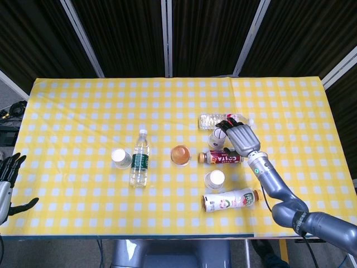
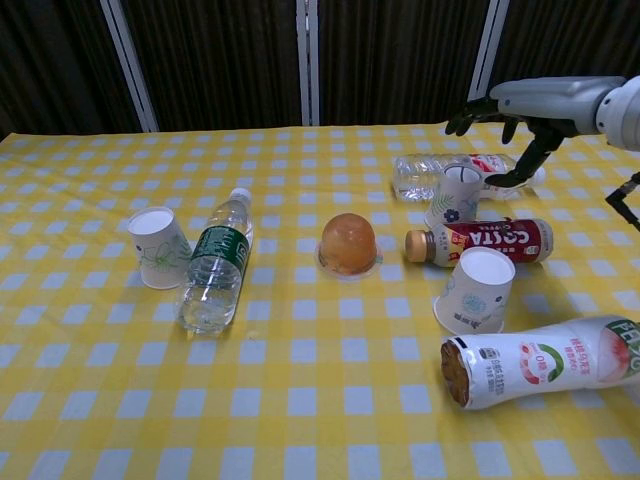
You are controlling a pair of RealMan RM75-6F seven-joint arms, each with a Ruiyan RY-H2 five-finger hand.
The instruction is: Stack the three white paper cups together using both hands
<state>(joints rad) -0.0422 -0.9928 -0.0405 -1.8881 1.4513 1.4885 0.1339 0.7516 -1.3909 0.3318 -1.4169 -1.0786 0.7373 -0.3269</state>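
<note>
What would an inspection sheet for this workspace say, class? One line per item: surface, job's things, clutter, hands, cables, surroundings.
Surface: yellow checked tablecloth.
Job's things: three cups unstacked; left cup, middle cup, far cup under the right hand.
Clutter: green-label bottle, jelly cup, Costa bottle, clear bottle, white bottle, all lying except the jelly.
Hands: right hand over far cup, grip unclear; left hand off-table, empty.
Cables: bundle at left edge.
Surroundings: dark curtains.

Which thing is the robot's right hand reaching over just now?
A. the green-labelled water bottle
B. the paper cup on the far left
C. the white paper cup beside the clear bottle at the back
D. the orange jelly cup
C: the right hand hangs just above the white paper cup next to the clear bottle, far from the other options.
</note>
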